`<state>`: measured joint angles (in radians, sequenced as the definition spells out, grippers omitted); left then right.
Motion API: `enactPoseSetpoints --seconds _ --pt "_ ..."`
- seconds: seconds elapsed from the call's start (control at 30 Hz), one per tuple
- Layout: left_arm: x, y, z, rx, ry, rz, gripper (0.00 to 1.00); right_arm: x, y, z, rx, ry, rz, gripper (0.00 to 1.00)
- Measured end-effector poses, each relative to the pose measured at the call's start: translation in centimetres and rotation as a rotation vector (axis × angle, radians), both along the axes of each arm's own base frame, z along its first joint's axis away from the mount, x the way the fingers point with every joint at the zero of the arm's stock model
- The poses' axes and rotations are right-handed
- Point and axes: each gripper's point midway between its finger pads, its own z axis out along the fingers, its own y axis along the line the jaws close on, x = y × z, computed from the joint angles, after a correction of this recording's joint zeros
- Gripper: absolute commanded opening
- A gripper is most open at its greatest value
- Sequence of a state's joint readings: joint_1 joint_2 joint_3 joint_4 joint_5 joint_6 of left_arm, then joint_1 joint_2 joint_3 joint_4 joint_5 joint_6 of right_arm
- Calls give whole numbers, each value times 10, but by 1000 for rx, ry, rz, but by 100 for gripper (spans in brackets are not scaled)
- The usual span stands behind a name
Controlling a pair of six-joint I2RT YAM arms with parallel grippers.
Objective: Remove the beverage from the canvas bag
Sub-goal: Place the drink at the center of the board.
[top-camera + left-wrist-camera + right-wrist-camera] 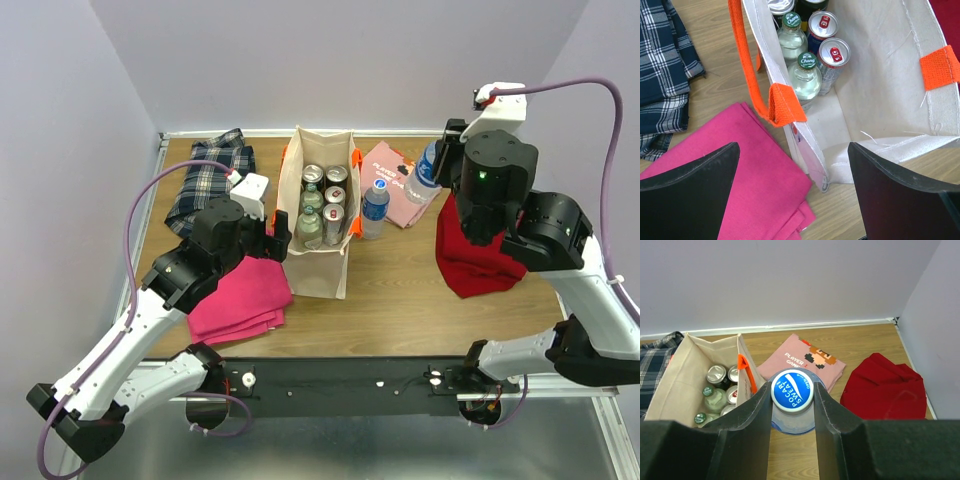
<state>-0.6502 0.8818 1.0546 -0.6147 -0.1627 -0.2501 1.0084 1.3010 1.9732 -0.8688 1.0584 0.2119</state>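
So the right pincer (792, 396) is clamped on a clear plastic bottle with a round blue Pocari Sweat cap (792, 389), with a finger on either side high up near the cap. That bottle is outside the tall beige canvas bag with orange handles (318, 268). It hangs in the air to the bag's right, over the pale pink printed t-shirt (807, 356), clear of the bench (400, 295). The left pincer (792, 150) is spread wide with nothing in it, hovering at the bag's near left corner above the magenta folded cloth (740, 170).

My guess on handling: it's smooth thin plastic, so a bit slippery and squashy if you squeeze the body. It'll also want to swing, since the weight hangs below the grip. The shoulder under the cap looks like the stiffest place to hold, so I'd keep the grip there. I can't tell how full it is.

For room, there's bare wood in front of the t-shirt, between the bag and the red cloth (885, 385). Watch the small water bottle with a blue cap (375, 208) standing just beside the bag's right wall, as it looks easy to knock over. The bag itself is soft-sided and holds silver cans (834, 52) and green-capped glass bottles (807, 75), so I'd stay off its rim. The side wall (940, 315) is close on the right.
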Motion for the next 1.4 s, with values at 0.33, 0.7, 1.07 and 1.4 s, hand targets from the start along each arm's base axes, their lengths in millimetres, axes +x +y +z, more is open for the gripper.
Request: enactPoseSetpoints --seconds 0.33,0.7,1.07,1.4 --pt "1 -1 1 -4 -5 -1 99 45 -28 -28 6 76 -98 1" --pt "1 0 2 6 -11 -5 99 99 -43 -122 12 315 -52 1" --pt "1 0 1 11 -13 -6 99 106 -25 -211 5 466 18 1" --pt "1 0 1 12 -13 -6 99 118 -20 -236 16 449 19 1"
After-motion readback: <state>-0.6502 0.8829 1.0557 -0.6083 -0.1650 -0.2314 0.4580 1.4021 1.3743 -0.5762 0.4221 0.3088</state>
